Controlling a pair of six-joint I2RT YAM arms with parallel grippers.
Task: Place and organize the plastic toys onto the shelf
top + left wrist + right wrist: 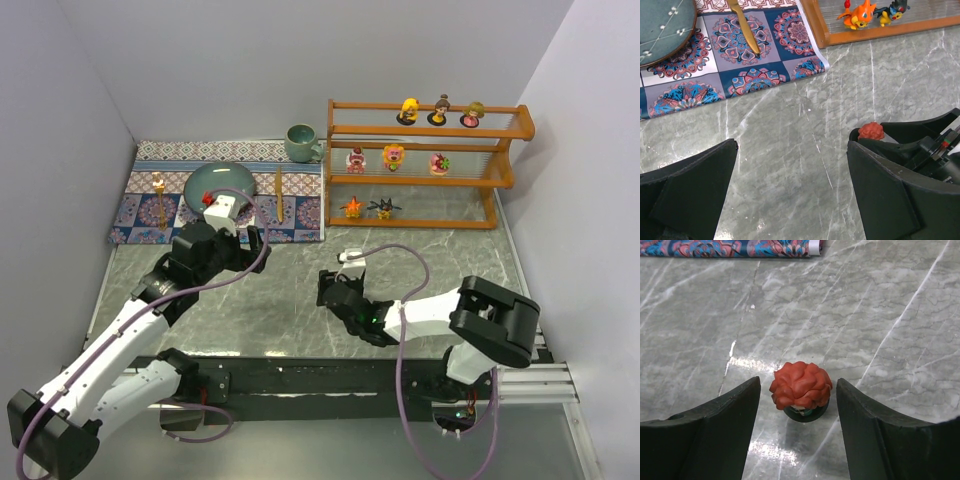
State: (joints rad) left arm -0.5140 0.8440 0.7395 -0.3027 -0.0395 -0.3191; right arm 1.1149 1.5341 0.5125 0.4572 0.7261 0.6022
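The right claw is standing open astride the red-haired toy on the table, touching nothing. The toy is looking light, hard and tippy; pinching its round head is looking safest

shelf bottom tier's right half free

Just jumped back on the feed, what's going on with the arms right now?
The right gripper sits low over the table with its jaws open on either side of a red-haired figurine, not touching it. The left gripper hangs wide open nearby, holding nothing. Eight other toys stand on the shelf: three on top, three in the middle, two at the bottom.
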